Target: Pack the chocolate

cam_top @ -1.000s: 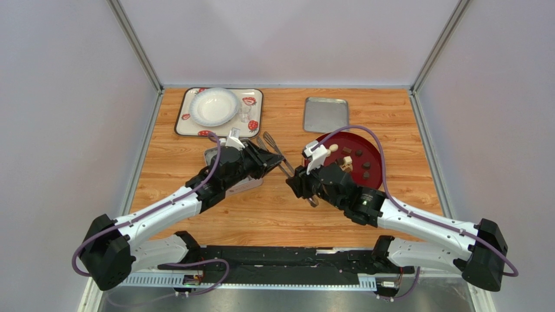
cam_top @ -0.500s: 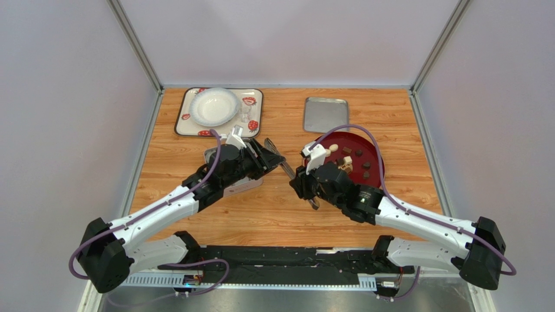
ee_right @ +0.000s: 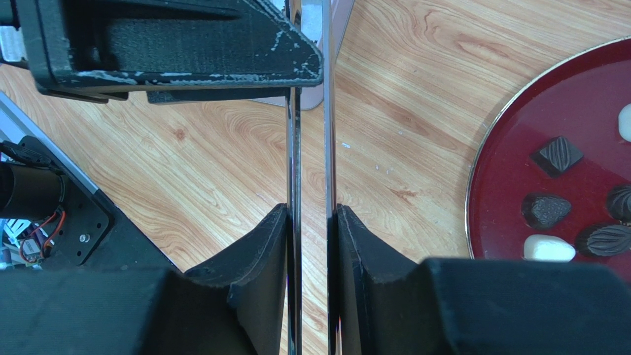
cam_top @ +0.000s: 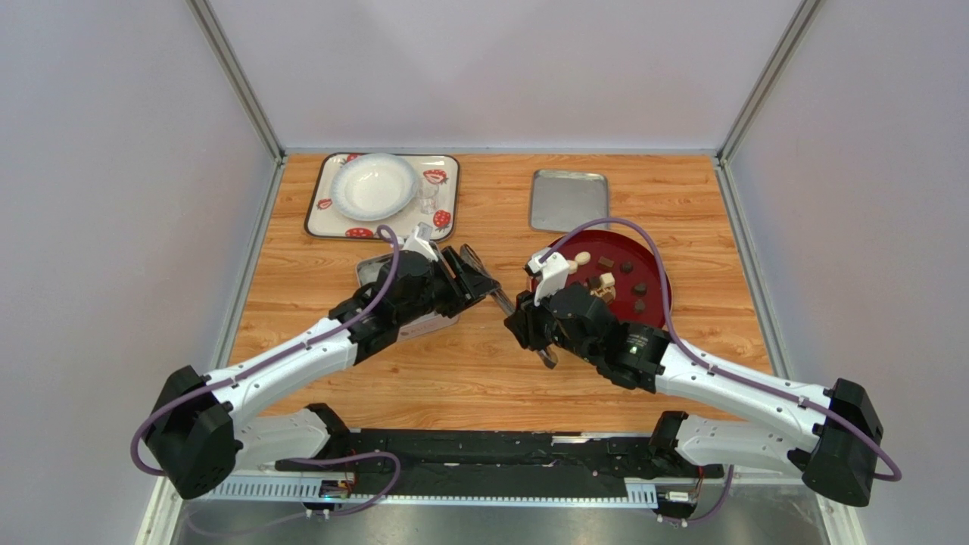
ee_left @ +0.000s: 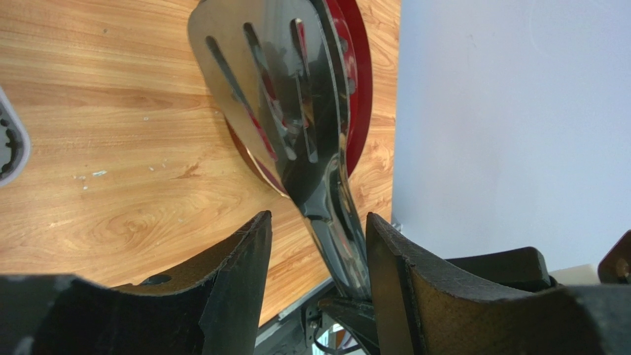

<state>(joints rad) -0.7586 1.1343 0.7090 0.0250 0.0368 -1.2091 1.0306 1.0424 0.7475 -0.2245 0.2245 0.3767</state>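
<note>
Several chocolate pieces (cam_top: 623,284), dark brown and a few cream-white, lie on a red plate (cam_top: 654,273); they also show in the right wrist view (ee_right: 557,155). My right gripper (cam_top: 530,327) (ee_right: 311,211) is shut on the handles of metal tongs (cam_top: 497,293) (ee_right: 329,148), held above the table left of the plate. My left gripper (cam_top: 469,270) (ee_left: 318,218) is open, its jaws on either side of the tongs' arms just below the slotted heads (ee_left: 274,89), nearer the right finger. The tin (cam_top: 371,273) is mostly hidden under my left arm.
A flat silver lid (cam_top: 569,199) lies at the back, behind the red plate. A patterned tray (cam_top: 444,170) with a white bowl (cam_top: 373,186) and a small glass stands at the back left. Grey walls close three sides.
My left gripper has moved down a little. My right gripper holds the tongs almost still.
</note>
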